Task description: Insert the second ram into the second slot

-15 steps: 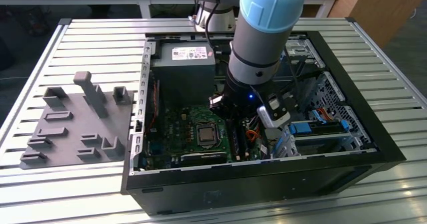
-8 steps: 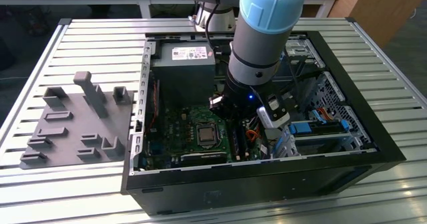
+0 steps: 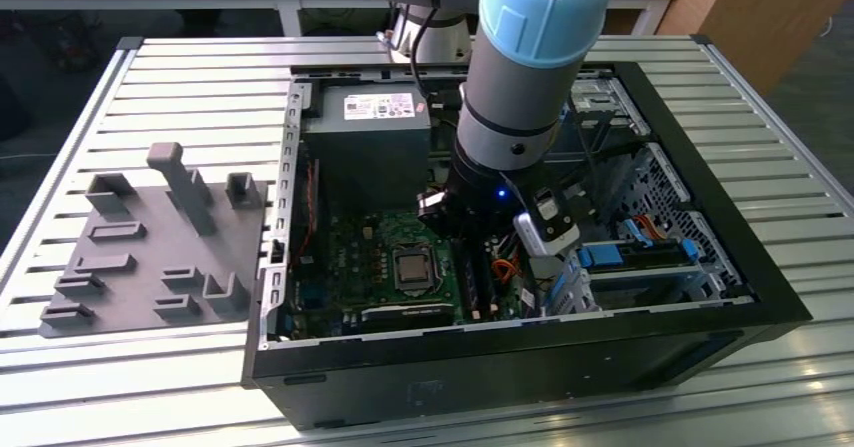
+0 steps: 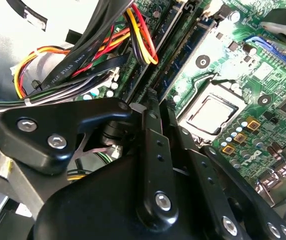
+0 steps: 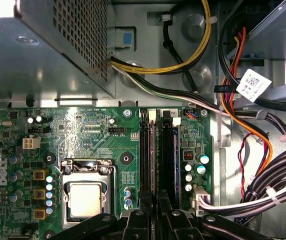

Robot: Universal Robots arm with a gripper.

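An open computer case [image 3: 534,352] lies on a slatted table, and my arm reaches down into it over the green motherboard [image 3: 360,252]. The second ram [image 5: 154,150] is a thin dark stick standing on edge along the memory slots beside the processor socket; in the second wrist view its bluish face [image 4: 182,52] runs away from the fingers. My gripper [image 3: 473,272] [image 4: 158,100] [image 5: 155,206] is low over the slots with its fingers close together on either side of the stick. How deep the stick sits in the slot I cannot tell.
The processor socket [image 5: 85,197] lies right beside the slots. The grey power supply [image 3: 367,137] and coloured cable bundles [image 5: 232,100] crowd the far end. Drive bays with blue latches [image 3: 627,257] stand at the exterior view's right. A grey fixture plate [image 3: 147,247] lies outside the case.
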